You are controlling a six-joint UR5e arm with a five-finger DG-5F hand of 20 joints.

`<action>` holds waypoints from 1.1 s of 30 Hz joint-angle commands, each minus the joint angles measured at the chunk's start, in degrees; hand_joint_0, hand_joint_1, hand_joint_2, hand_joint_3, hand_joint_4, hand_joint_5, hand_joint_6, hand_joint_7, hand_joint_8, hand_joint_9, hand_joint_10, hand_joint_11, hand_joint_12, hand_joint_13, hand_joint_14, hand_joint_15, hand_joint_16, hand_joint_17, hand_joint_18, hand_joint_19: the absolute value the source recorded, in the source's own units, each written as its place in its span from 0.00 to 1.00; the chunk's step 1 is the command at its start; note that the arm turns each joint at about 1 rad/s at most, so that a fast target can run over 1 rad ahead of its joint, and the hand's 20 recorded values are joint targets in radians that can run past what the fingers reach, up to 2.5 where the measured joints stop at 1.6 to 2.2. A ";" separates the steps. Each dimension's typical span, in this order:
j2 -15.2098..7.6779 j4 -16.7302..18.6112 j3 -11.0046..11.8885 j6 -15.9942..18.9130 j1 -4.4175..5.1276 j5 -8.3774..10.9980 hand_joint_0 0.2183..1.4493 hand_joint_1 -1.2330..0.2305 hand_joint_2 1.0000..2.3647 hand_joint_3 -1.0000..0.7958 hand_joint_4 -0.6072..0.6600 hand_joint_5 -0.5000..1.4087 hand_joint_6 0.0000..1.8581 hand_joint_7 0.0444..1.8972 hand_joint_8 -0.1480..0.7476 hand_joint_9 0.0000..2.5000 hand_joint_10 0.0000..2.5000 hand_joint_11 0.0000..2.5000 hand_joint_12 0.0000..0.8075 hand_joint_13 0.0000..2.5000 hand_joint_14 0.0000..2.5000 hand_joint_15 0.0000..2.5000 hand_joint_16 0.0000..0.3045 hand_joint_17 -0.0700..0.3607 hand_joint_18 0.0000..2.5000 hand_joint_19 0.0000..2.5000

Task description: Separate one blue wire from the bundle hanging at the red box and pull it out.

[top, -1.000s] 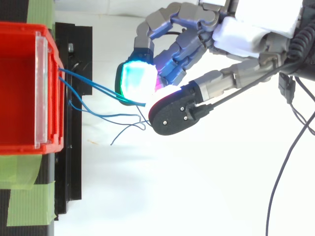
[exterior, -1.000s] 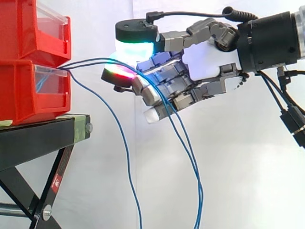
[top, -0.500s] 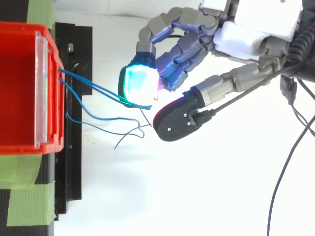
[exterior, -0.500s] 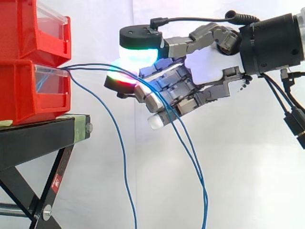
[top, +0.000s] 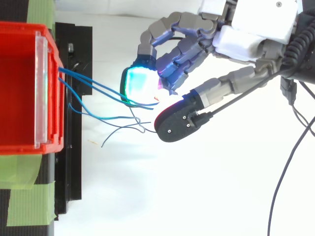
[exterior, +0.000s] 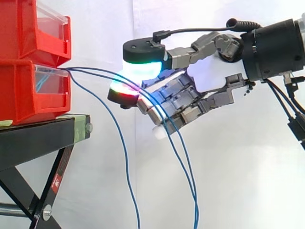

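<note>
Several thin blue wires (exterior: 95, 71) come out of the front of the lower red bin (exterior: 28, 93). Two of them run level to my hand (exterior: 209, 78) and pass between a cyan-glowing pad (exterior: 140, 67) and a red-green glowing pad (exterior: 123, 90), then hang down in front of the curled fingers. The hand is shut on these two wires, a short way right of the bin. A third wire (exterior: 121, 143) drops straight down from the bin, free of the hand. From above, the wires (top: 93, 87) stretch from the bin (top: 19, 88) to the hand (top: 246, 37), with loose ends (top: 118, 129) curling below.
A second red bin (exterior: 28, 28) is stacked on the lower one. Both rest on a black stand (exterior: 38, 136) with green tape (top: 29, 201) on it. A white curtain hangs behind, and the arm reaches in from the right.
The hand has drifted a little downward, taking the two wires with it. The hanging loops have swung.
</note>
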 commanded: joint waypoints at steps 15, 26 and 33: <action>-0.63 -1.92 0.02 -3.15 0.26 -0.08 0.35 0.23 0.00 0.28 0.67 0.13 0.48 0.46 0.56 0.29 0.01 0.51 0.57 0.35 0.01 0.39 0.19 0.46 0.29 0.24; -0.54 -1.22 0.02 -2.18 0.61 -0.08 0.35 0.33 0.00 0.32 0.66 0.14 0.48 0.45 0.56 0.34 0.00 0.51 0.57 0.39 0.01 0.40 0.18 0.45 0.32 0.26; -0.54 -1.22 0.11 -0.16 0.70 -0.25 0.35 0.34 0.01 0.33 0.66 0.14 0.48 0.46 0.57 0.35 0.00 0.51 0.57 0.40 0.01 0.40 0.18 0.45 0.32 0.26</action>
